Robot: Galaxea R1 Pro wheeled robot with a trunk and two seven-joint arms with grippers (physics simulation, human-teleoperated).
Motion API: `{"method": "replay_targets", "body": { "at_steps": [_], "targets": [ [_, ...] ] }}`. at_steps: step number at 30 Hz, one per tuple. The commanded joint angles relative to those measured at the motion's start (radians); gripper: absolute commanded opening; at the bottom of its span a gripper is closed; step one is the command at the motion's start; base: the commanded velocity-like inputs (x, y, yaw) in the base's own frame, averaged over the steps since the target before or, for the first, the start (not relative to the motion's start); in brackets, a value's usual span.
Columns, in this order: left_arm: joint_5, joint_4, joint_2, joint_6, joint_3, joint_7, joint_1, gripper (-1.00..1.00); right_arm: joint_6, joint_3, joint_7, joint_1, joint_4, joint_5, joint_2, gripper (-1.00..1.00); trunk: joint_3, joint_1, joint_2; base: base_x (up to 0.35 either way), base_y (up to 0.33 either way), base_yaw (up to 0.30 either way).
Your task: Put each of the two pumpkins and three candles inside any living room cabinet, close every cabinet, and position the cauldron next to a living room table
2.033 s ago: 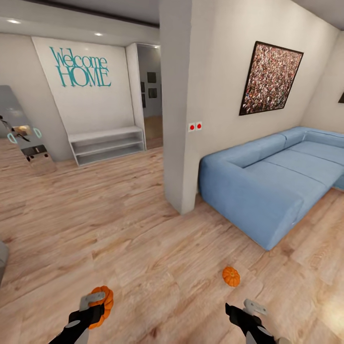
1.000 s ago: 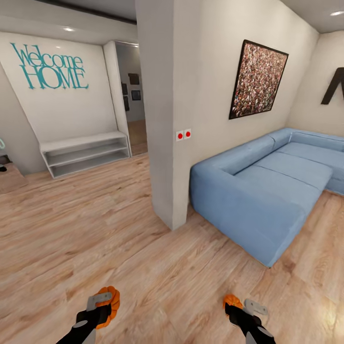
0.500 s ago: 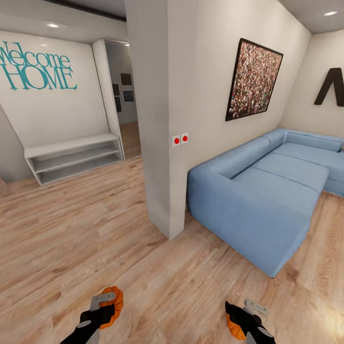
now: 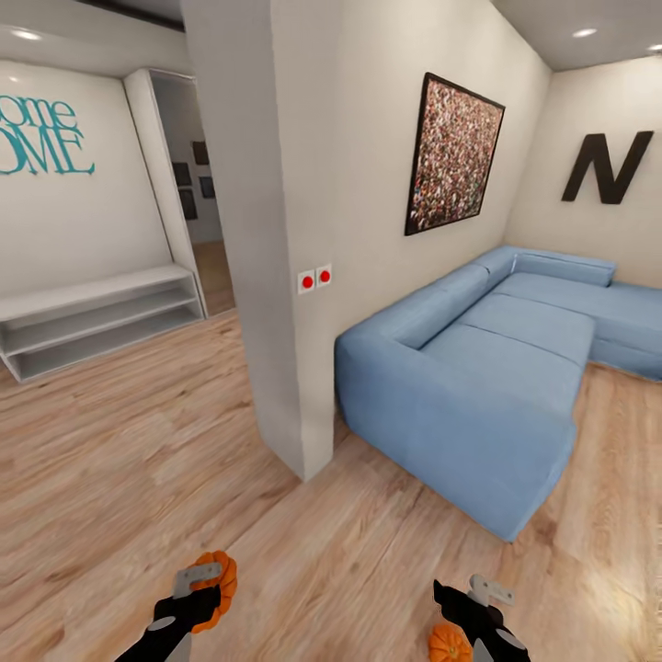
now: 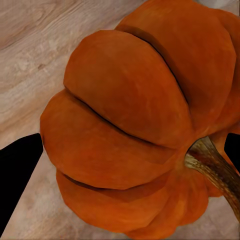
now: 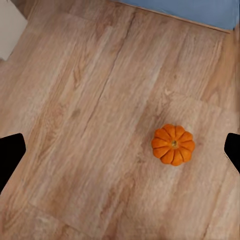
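Since two seconds ago the whole head view has swung and advanced, which is the camera moving: the teal wall lettering [image 4: 41,138] has slid almost out of frame, a black letter N now shows above the sofa [image 4: 478,386], and the loose pumpkin [image 4: 450,644], then well ahead of the robot on the wooden floor [image 4: 138,478], now sits right at the right gripper [image 4: 485,593]. That gripper hangs above it with its fingers spread and nothing between them; in the right wrist view the pumpkin [image 6: 173,144] lies stem-up on the planks between the two dark finger edges, clearly lower than the fingers and apart from them. The left gripper [image 4: 198,579] has its fingers clenched on the other pumpkin [image 4: 216,584], whose ribbed orange body and brown stem crowd the left wrist view [image 5: 140,125]. The sofa stands to the right of the white pillar [image 4: 267,257], and both pumpkins are on the near side of that pillar, by the robot. As for progress, I judge the task to be at an early stage: one pumpkin is in hand, the second is lined up for pickup but not yet grasped, and neither is in a cabinet. Candles, cabinet and cauldron all remain to be dealt with.
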Motion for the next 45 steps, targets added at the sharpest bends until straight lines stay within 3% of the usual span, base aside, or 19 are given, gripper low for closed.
{"method": "replay_targets", "body": {
  "at_steps": [1,13,28,45],
  "targets": [
    [0.008,-0.001,0.001,-0.003,-0.009,0.005,-0.001,-1.00,-0.004,0.000,-0.001,-0.001,0.001,-0.011,0.001,1.00,-0.001,0.001,-0.001,0.302,-0.079,-0.255],
    [0.008,-0.001,0.001,-0.003,-0.009,0.005,-0.001,-1.00,-0.004,0.000,-0.001,-0.001,0.001,-0.009,0.001,1.00,0.002,0.001,-0.001,0.288,-0.152,-0.218],
    [0.008,-0.001,0.002,-0.003,-0.009,0.005,-0.001,-1.00,-0.002,0.000,-0.001,-0.001,-0.001,-0.008,0.001,1.00,0.003,0.001,-0.001,0.248,-0.086,0.056],
    [0.007,-0.001,0.001,-0.004,-0.009,0.005,0.000,-1.00,-0.002,0.000,-0.001,-0.001,-0.001,-0.008,0.001,1.00,0.003,0.001,-0.001,0.026,-0.026,0.003]
  ]
}}
